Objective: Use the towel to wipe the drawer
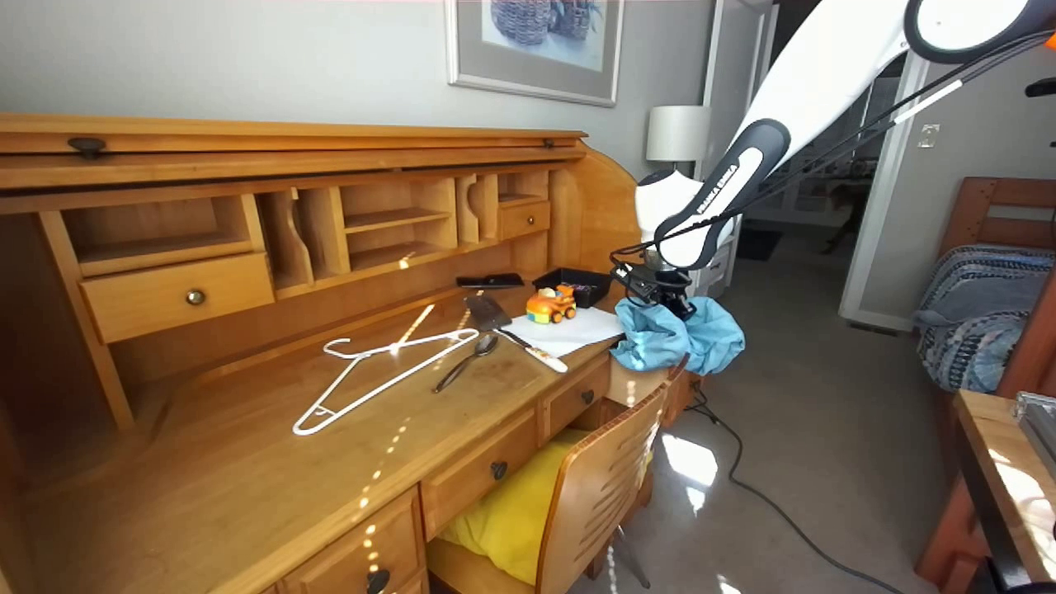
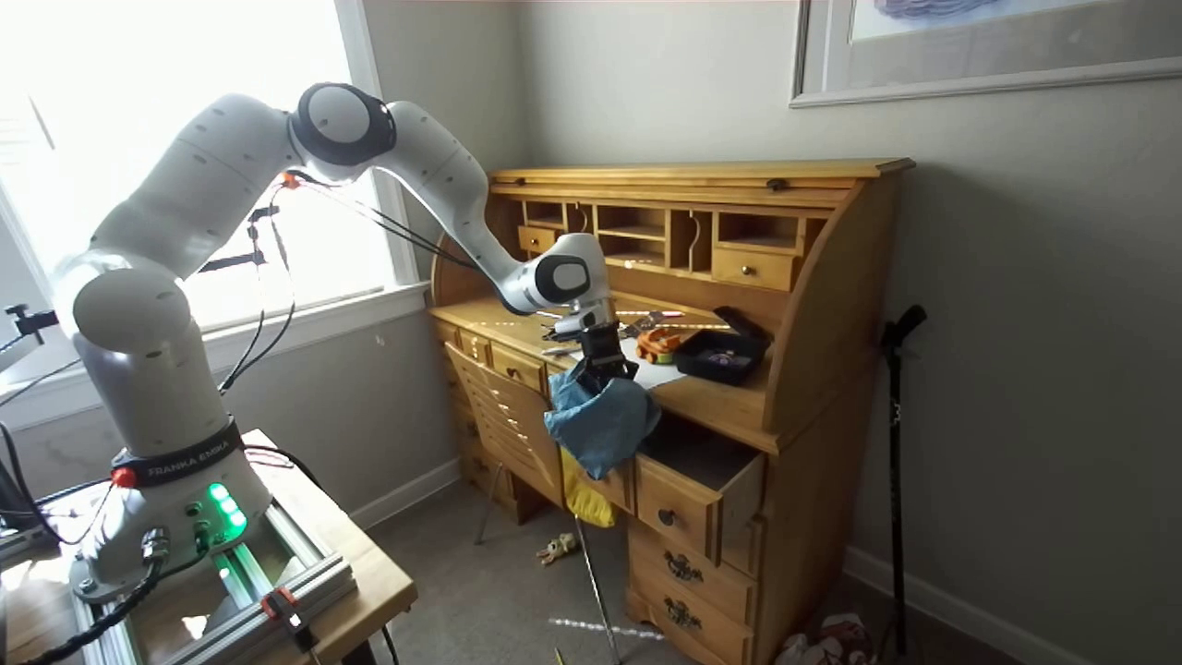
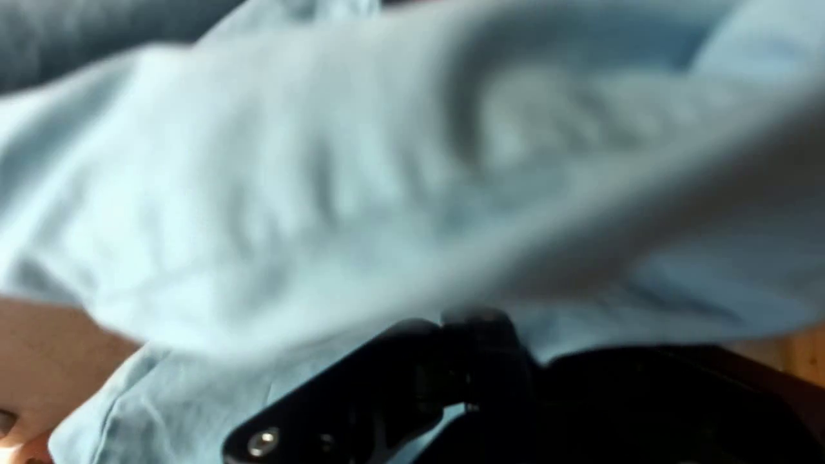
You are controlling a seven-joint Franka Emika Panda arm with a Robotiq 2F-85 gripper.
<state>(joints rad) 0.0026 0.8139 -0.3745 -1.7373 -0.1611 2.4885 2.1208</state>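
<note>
The light blue towel hangs bunched from my gripper in both exterior views (image 1: 716,337) (image 2: 600,432). My gripper (image 1: 681,307) (image 2: 605,377) points down and is shut on the towel, at the desk's front edge. In the wrist view the towel (image 3: 225,193) fills most of the picture, and the dark fingers (image 3: 477,325) are close together against it. An open drawer (image 2: 679,508) sticks out below the desktop in an exterior view, just beside the towel's lower right. Its inside is dark. Whether the towel touches the drawer cannot be told.
A wooden chair (image 1: 598,487) with a yellow cushion (image 1: 516,511) stands against the desk. On the desktop (image 1: 206,495) lie a white hanger (image 1: 379,388), a spoon (image 1: 466,363), a spatula (image 1: 520,337), paper (image 1: 577,330), a toy truck (image 1: 551,305) and a black tray (image 2: 720,358).
</note>
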